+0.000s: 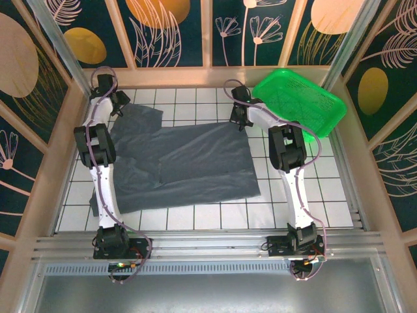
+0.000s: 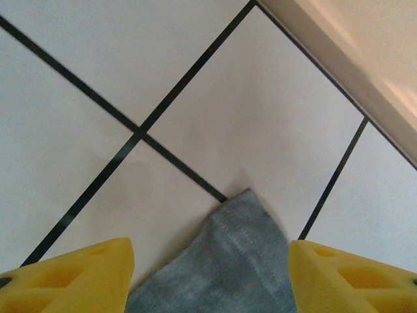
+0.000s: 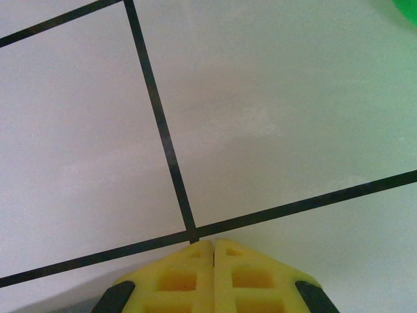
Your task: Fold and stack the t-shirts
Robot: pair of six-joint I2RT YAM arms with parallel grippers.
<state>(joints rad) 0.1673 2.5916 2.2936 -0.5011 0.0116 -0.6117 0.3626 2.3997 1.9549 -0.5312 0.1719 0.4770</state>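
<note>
Jaws wide on the left, shut on the right

The left gripper's [image 2: 208, 251] yellow fingers [image 2: 78, 274] stand apart, a corner of the grey t-shirt [image 2: 228, 261] lying between them on the tiled table [image 2: 195, 98]. The right gripper's [image 3: 214, 244] fingers [image 3: 189, 277] meet flush; whether they pinch cloth I cannot tell. From above, the shirt lies spread between both arms, the green basket [image 1: 300, 98] beyond its far right corner.
</note>
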